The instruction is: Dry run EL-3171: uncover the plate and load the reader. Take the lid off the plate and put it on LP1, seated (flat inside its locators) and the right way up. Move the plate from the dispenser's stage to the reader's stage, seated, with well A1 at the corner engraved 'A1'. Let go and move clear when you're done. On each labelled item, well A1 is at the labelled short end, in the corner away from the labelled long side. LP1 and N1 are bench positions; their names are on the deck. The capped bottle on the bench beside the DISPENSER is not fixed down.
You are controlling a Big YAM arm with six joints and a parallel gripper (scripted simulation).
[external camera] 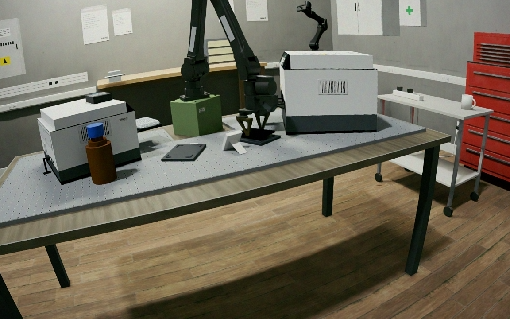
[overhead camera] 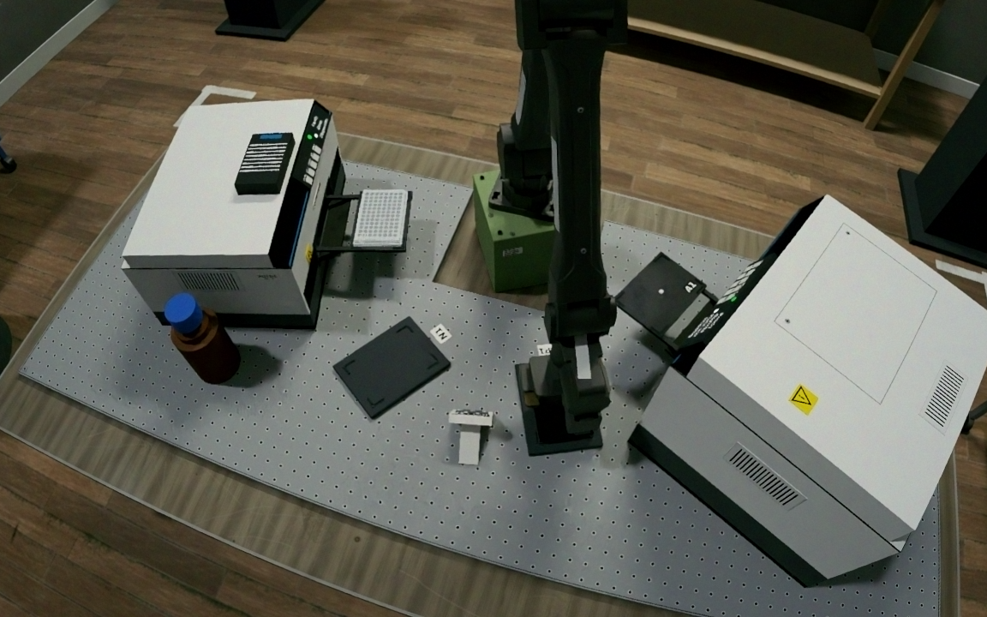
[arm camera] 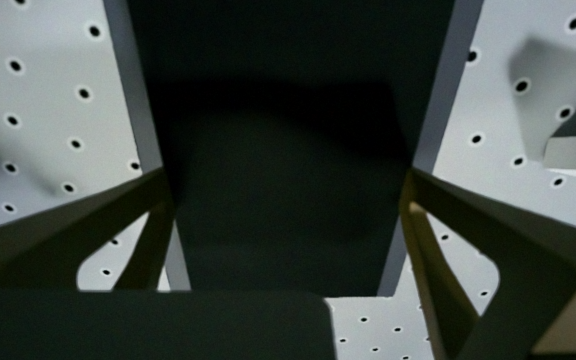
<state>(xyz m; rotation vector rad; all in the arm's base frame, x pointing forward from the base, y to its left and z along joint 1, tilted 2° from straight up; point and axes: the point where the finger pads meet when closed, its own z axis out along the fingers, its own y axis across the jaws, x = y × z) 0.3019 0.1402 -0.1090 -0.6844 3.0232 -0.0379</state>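
Note:
My gripper (overhead camera: 562, 408) (external camera: 254, 133) (arm camera: 287, 180) points down over LP1, fingers wide apart. A dark, flat rectangle, apparently the lid (arm camera: 288, 225), fills the space between the fingertips, which meet its long edges. The dark LP1 pad (overhead camera: 565, 447) (arm camera: 140, 110) shows as grey strips outside it. Shade hides whether the lid touches the pad or lies inside its locators. The white plate (overhead camera: 381, 218) sits on the dispenser's stage (overhead camera: 339, 222) at left, wells visible. The reader's stage (overhead camera: 649, 290), engraved A1, bears no plate. Well A1 on the plate is too small to tell.
The dispenser (overhead camera: 213, 183) stands left, with the capped bottle (overhead camera: 206, 344) (external camera: 101, 158) beside it. The N1 pad (overhead camera: 391, 368) (external camera: 183, 152) lies between the dispenser and LP1. A small white stand (overhead camera: 469, 443) (external camera: 233, 139) is close beside LP1. The reader (overhead camera: 850, 307) (external camera: 330, 91) is at right.

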